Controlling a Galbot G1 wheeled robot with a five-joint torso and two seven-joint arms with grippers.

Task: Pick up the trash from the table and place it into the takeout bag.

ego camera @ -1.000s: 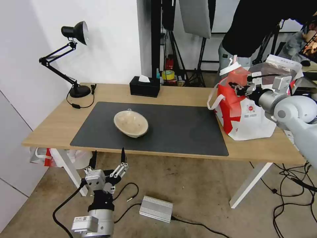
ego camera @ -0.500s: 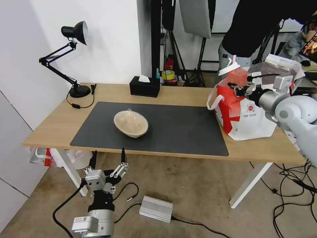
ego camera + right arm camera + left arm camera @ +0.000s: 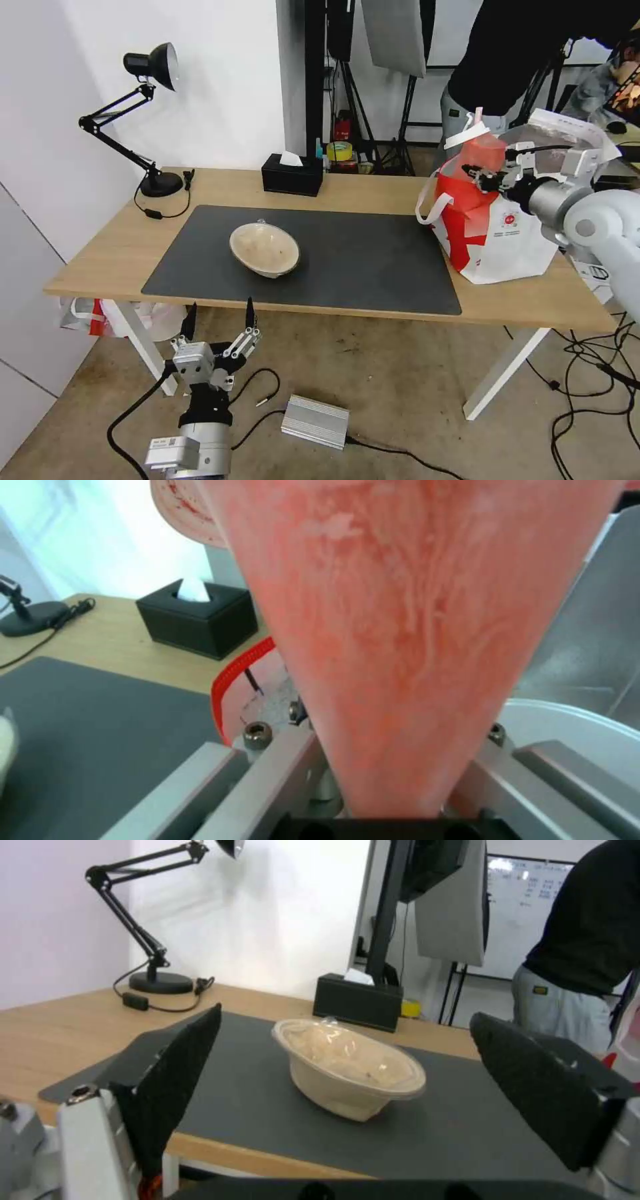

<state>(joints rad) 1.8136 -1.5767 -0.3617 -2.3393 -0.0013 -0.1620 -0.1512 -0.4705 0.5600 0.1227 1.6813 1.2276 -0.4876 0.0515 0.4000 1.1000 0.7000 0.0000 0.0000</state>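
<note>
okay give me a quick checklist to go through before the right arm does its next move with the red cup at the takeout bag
1. Grip on the red cup: ok, the right gripper is clamped on it.
2. Cup over the takeout bag opening: ok, it sits at the bag's top edge.
3. Cup upright: not ok, it leans.
4. Room inside the bag: cannot tell; a white bowl rim shows behind the cup.
5. Left gripper out of the way: ok, jaws open, low in front of the table.
6. Beige bowl still to collect: ok, lying on the dark mat.
</note>
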